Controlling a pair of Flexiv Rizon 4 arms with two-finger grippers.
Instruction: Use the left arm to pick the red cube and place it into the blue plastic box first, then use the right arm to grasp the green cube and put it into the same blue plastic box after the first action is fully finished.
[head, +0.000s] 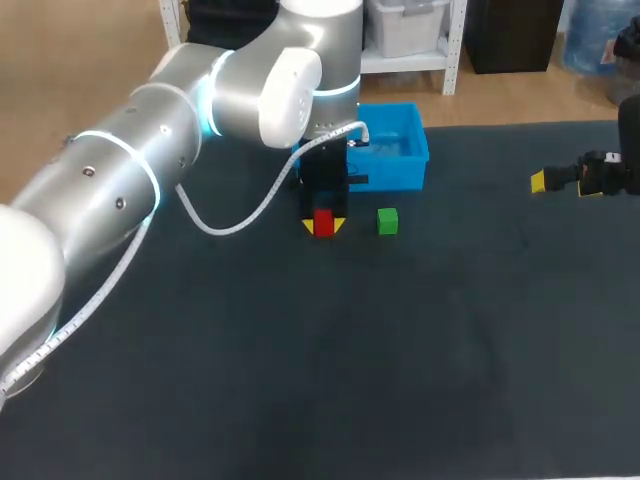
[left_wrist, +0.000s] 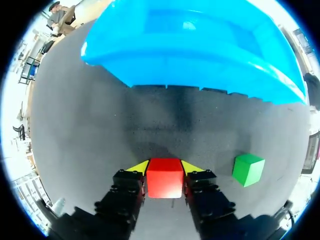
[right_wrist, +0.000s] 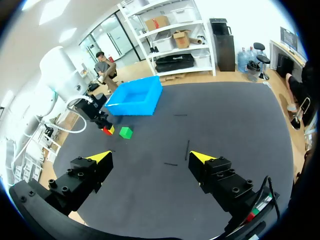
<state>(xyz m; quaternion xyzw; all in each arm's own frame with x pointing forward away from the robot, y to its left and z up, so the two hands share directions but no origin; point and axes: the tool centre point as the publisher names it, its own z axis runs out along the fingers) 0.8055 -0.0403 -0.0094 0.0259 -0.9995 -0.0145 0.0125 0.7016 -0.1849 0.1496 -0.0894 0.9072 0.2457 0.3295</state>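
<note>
Table (head: 400, 350) with dark, matte, finely grained covering, evenly lit from above, soft shadows, short dark line marks (right_wrist: 187, 150) near its middle

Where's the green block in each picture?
Head view: green cube just right of the red cube.
Left wrist view: green cube beside the left gripper, which is closed on the red cube.
Right wrist view: green cube far ahead, beside the red cube.
Shared landmark: the blue box close by.

- No text, label, number or sign can be read on the red cube (left_wrist: 164, 177), the green cube (left_wrist: 248, 169), or the blue plastic box (left_wrist: 200, 65) beyond them.
</note>
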